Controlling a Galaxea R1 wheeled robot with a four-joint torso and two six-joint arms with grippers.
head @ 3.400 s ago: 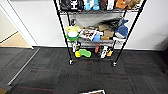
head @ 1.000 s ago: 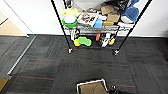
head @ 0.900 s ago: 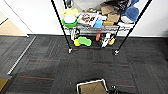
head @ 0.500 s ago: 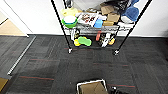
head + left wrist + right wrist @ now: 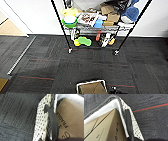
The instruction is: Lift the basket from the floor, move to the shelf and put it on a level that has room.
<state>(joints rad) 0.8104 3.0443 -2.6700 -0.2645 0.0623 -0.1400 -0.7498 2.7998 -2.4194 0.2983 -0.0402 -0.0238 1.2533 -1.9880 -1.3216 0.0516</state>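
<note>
1. The basket, with a cardboard box inside, is nearest, on the floor.
2. I cannot tell how open the grippers are, or whether they hold it.
3. The shelf stands farther ahead, by the wall.

I'm holding both arms low and close in. My left gripper is lying along the basket's side wall; my right gripper is lying along the opposite wall.

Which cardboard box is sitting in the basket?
The brown box marked FRAGILE, lying inside the basket near the camera on the carpet. The other cardboard boxes sit up on the shelf.
</note>
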